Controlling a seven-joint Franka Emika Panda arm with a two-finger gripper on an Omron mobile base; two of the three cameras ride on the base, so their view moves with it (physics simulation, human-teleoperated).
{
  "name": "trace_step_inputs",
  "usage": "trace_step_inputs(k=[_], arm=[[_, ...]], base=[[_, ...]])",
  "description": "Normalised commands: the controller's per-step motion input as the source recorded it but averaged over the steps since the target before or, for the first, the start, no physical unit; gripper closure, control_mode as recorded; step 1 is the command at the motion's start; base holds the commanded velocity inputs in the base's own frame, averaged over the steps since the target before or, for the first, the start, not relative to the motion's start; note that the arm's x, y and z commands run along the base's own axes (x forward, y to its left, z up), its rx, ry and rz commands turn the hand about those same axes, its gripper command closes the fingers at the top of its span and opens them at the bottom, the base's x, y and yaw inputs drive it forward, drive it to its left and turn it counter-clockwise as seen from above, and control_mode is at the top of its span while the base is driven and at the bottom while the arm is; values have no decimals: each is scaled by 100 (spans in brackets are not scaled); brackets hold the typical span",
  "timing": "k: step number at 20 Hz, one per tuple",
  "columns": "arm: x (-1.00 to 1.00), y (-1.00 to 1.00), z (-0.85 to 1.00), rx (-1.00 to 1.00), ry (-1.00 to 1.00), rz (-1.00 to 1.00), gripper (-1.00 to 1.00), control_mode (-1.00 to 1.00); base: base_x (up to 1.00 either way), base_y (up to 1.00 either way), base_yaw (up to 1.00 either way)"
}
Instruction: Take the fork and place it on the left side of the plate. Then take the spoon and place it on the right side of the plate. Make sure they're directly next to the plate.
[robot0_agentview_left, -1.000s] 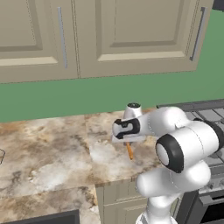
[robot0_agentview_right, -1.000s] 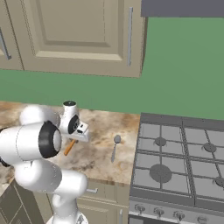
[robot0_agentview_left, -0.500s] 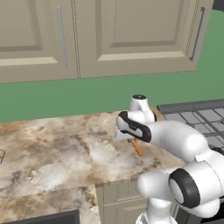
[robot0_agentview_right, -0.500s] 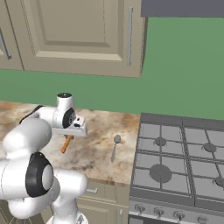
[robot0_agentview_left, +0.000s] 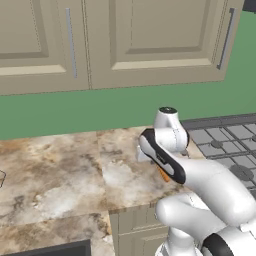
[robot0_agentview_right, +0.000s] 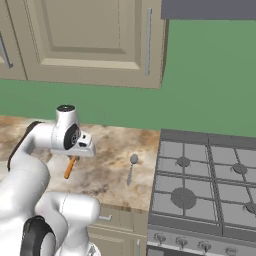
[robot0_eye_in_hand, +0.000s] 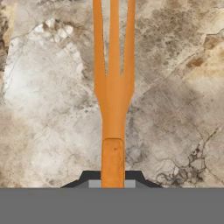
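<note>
Hand view: fork (robot0_eye_in_hand: 113, 100) clamped in gripper (robot0_eye_in_hand: 113, 181) above counter (robot0_eye_in_hand: 48, 96) | unplaced | spoon (robot0_agentview_right: 131, 167) left near counter's stove-side edge, untouched

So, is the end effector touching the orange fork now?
Touching. In the hand view the fork handle runs down between the fingertips of the end effector, which sit closed against both its sides.

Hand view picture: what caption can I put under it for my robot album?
An orange fork pinched at its handle between the robot's fingers, prongs pointing away over the marbled counter.
</note>
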Motion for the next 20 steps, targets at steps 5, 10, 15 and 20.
trace_step_inputs(k=[5, 10, 15, 20], arm=[[-3, 0, 3, 0, 0, 0, 100, -100], [0, 0, 0, 0, 0, 0, 100, -100], [0, 0, 0, 0, 0, 0, 100, -100], [0, 0, 0, 0, 0, 0, 100, -100]], base=[[0, 0, 0], [0, 0, 0], [0, 0, 0], [0, 0, 0]])
